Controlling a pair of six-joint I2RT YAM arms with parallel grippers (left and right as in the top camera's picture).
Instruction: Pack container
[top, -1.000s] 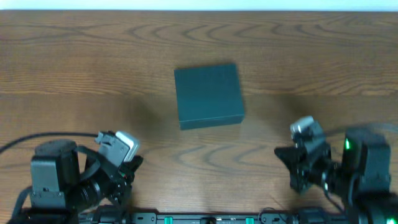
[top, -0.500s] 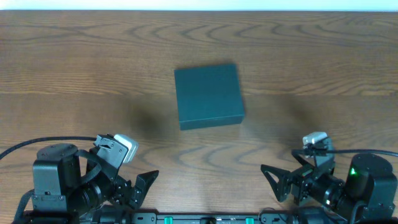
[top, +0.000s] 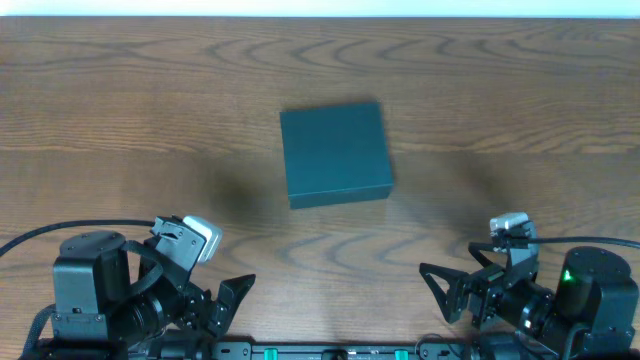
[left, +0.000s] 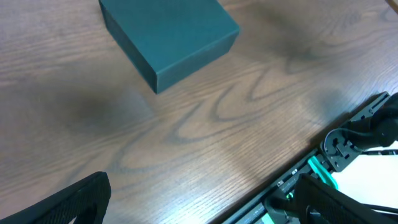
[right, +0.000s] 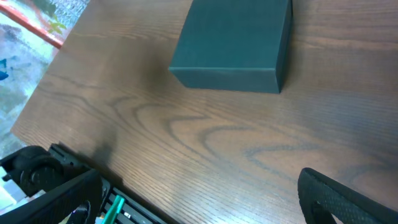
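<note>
So here's where my 2 arms were at that moment. Both were tucked low at the near edge of the table (top: 120, 100), 1 at each corner, wrists angled in toward the middle.

My left gripper (top: 216, 303) was parked at the bottom left, pointing forward and a bit to the right. It was spread wide. From its wrist camera, the left gripper (left: 199, 208) had 1 dark finger poking in at each bottom corner with only bare wood between them, so it wasn't holding or touching anything.

My right gripper (top: 460, 298) mirrored that at the bottom right, aimed forward and a bit left. Same deal there: the right gripper (right: 196, 205) was fully released, with its 2 fingers way out at the frame's lower corners and nothing between them. A little green light (top: 567, 277) glowed on that arm's body, and a black cable (top: 60, 228) looped out from the left arm.

The container (top: 335, 152) sat flat on the table about mid-way across, farther out than both grippers and well apart from each of them. It was turned slightly off square and looked closed up. Both wrist views caught it near the top of frame: left (left: 168, 34), right (right: 233, 43).
</note>
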